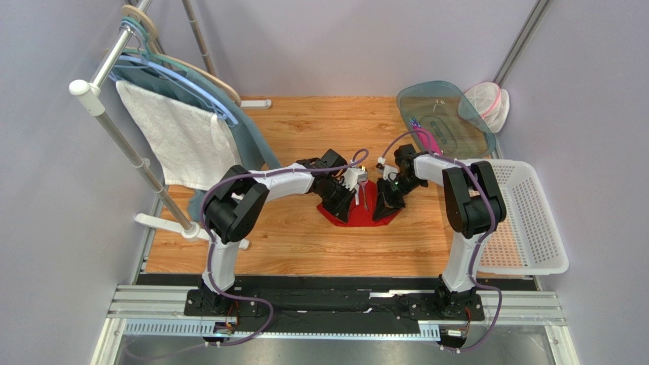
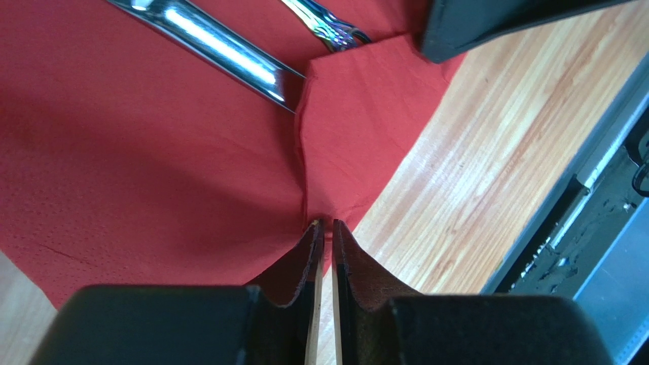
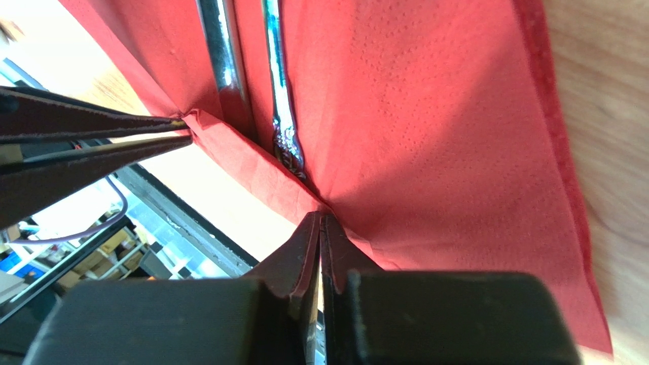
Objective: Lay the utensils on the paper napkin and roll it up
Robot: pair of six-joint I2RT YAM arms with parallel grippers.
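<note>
Left tool [image 2: 324,226] and right tool [image 3: 320,219] are pinched on the paper napkin [image 2: 137,152] edge; it should be lifted evenly over the utensils [image 2: 221,49] ahead.

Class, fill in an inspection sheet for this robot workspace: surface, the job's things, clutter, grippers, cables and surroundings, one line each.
Surface: wooden tabletop, light grain.
Job's things: red paper napkin lies mid-table; two silver utensils lie on it, and a pinched flap of the napkin is folded over their ends.
Clutter: white basket at the right; translucent teal container behind it; white towel hanging on a rack at the left.
Grippers: left gripper shut on the napkin's edge; right gripper shut on the same edge, further along.
Cables: a purple cable runs along each arm.
Surroundings: grey walls; metal rail under the arm bases.
</note>
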